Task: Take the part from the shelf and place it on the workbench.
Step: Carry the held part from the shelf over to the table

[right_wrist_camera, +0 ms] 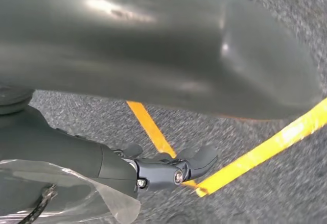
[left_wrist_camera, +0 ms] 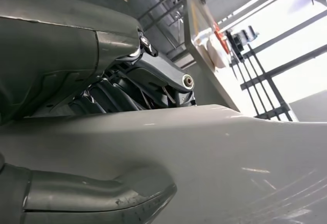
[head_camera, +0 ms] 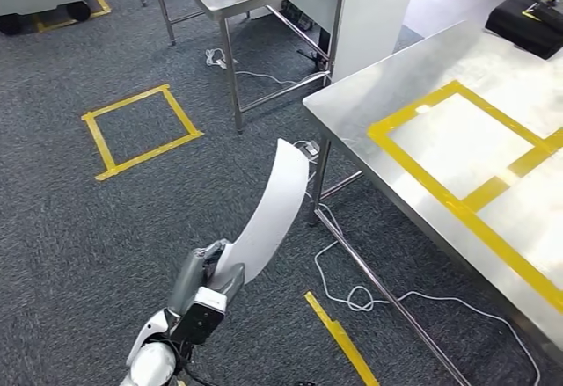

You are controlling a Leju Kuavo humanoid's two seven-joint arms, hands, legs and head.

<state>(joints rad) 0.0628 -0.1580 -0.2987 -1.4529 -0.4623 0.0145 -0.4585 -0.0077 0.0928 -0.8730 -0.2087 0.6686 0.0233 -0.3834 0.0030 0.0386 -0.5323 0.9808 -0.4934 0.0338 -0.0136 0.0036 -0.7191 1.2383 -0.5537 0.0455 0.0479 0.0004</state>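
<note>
Left hand (head_camera: 202,285) carrying the curved white part (head_camera: 272,214) short of the steel workbench (head_camera: 372,91).

Head view: the part rises from the left hand over grey carpet, beside the workbench's near corner and apart from it; yellow tape (head_camera: 458,206) frames rectangles on the benchtop, and a white cable (head_camera: 358,296) trails under the workbench. Left wrist view: thumb (left_wrist_camera: 96,196) and dark fingers (left_wrist_camera: 115,94) press opposite faces of the part (left_wrist_camera: 231,152), clamping it. Right wrist view: the right hand (right_wrist_camera: 162,170) hangs over carpet crossed by yellow tape lines (right_wrist_camera: 266,150), its fingers loosely extended and holding nothing.
</note>
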